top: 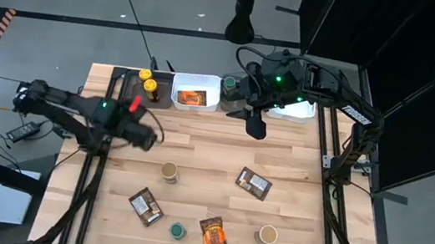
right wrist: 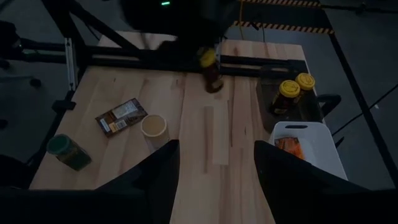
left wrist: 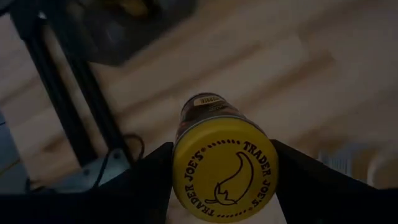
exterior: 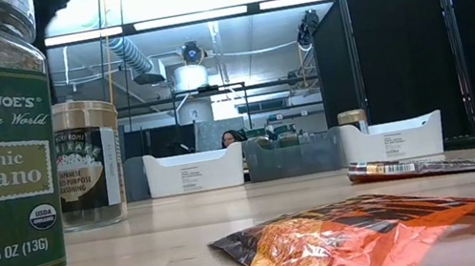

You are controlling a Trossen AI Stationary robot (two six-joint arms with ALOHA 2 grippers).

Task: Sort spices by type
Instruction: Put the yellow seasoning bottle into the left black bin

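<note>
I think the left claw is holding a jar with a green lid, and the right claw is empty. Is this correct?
Not quite: the lid is yellow, not green. The left wrist view shows the left claw closed around a jar with a yellow lid. The rest holds: in the right wrist view, the right claw has nothing between its fingers.

Left end effector [left wrist: 224,180] gripping, right end effector [right wrist: 214,168] open
</note>
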